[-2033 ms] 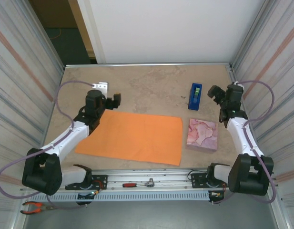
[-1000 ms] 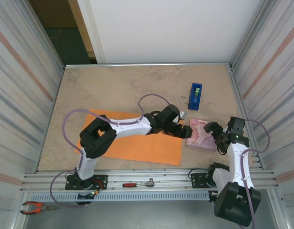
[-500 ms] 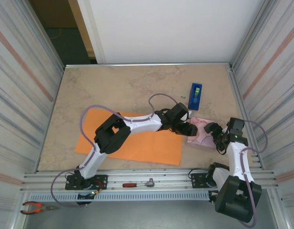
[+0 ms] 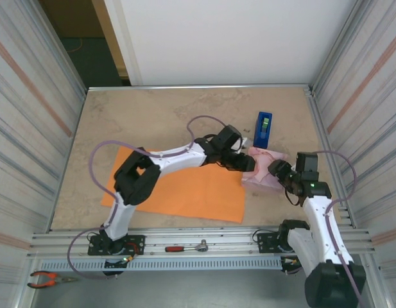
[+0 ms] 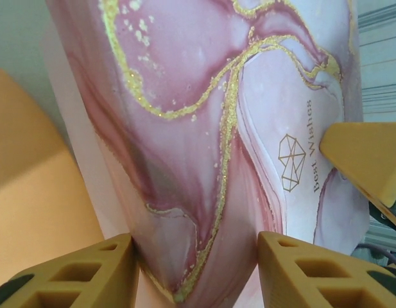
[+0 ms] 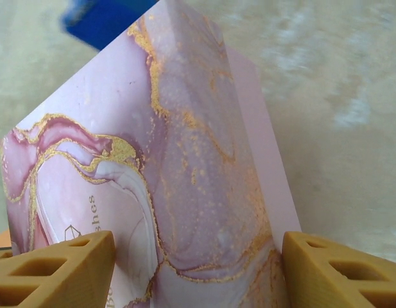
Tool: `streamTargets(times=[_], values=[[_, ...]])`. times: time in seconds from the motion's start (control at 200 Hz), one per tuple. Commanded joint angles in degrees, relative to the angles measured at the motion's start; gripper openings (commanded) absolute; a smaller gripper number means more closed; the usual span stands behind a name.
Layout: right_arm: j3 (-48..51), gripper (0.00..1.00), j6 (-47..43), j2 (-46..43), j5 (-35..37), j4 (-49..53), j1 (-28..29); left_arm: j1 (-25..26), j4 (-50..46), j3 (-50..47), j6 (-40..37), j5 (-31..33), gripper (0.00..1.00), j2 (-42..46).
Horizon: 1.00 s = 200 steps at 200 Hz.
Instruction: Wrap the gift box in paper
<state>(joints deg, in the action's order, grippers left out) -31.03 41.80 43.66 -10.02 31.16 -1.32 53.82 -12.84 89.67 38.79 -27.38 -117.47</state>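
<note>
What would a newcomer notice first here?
The pink-and-white marbled gift box, tilted up beside the right edge of the bright orange paper sheet, with the left gripper and right gripper straddling it from opposite sides. Just beyond it stands a narrow blue tape dispenser on the beige tabletop.

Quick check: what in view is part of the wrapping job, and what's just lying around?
Job: gift box, orange paper, blue tape dispenser (probably, for sealing).
Lying about: red-handled ratchet, orange-handled pliers.
</note>
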Motion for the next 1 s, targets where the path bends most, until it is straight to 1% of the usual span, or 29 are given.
streamTargets(times=[0.0, 0.175, 0.18, 0.24, 0.336, 0.476, 0.586, 0.636, 0.721, 0.822, 0.867, 0.947, 0.997], values=[[-4.05, 0.66, 5.89, -0.50, -3.35, -0.79, 8.31, 1.41, 7.77, -2.83, -1.38, -6.40, 0.49, 8.89], [-7.01, 0.66, 10.75, 4.65, 4.40, -6.26, 21.76, -3.47, 9.69, -14.41, -0.57, -4.68, 0.49, 19.27], [-7.27, 0.66, 11.02, 5.02, 4.99, -6.63, 22.85, -3.55, 9.77, -14.77, -0.61, -4.69, 0.49, 19.55], [-8.38, 0.67, 12.14, 7.93, 7.93, -8.69, 27.97, -6.07, 10.45, -18.78, -0.50, -4.81, 0.49, 22.95], [-9.68, 0.67, 14.50, 12.61, 15.10, -14.32, 37.17, -10.58, 11.07, -24.76, -0.28, -5.44, 0.49, 28.16], [-12.74, 0.68, 16.82, 24.86, 21.97, -23.12, 48.46, -16.90, 9.30, -32.97, -1.72, -6.36, 0.50, 35.31], [-17.68, 0.69, 17.02, 34.74, 25.22, -26.94, 55.19, -21.14, 7.99, -39.83, -2.40, -6.38, 0.51, 40.38], [-20.10, 0.69, 17.36, 39.81, 25.06, -28.04, 57.09, -22.91, 7.78, -42.97, -2.55, -5.87, 0.52, 42.06], [-23.49, 0.69, 18.24, 46.48, 23.50, -29.23, 58.51, -26.14, 7.82, -47.64, -3.00, -5.50, 0.52, 43.54], [-25.03, 0.69, 19.77, 50.95, 21.65, -30.57, 58.63, -29.67, 8.00, -51.78, -3.48, -4.48, 0.52, 44.60], [-25.04, 0.75, 20.03, 51.47, 21.31, -30.89, 58.54, -31.15, 7.72, -53.06, -3.74, -3.62, 0.52, 44.96], [-24.62, 0.91, 20.25, 50.84, 21.05, -29.58, 57.84, -33.88, 7.92, -55.01, -3.65, -3.70, 0.53, 45.37], [-23.96, 0.96, 20.24, 49.74, 20.19, -28.86, 56.85, -35.36, 7.62, -55.85, -3.46, -3.26, 0.55, 45.70]])
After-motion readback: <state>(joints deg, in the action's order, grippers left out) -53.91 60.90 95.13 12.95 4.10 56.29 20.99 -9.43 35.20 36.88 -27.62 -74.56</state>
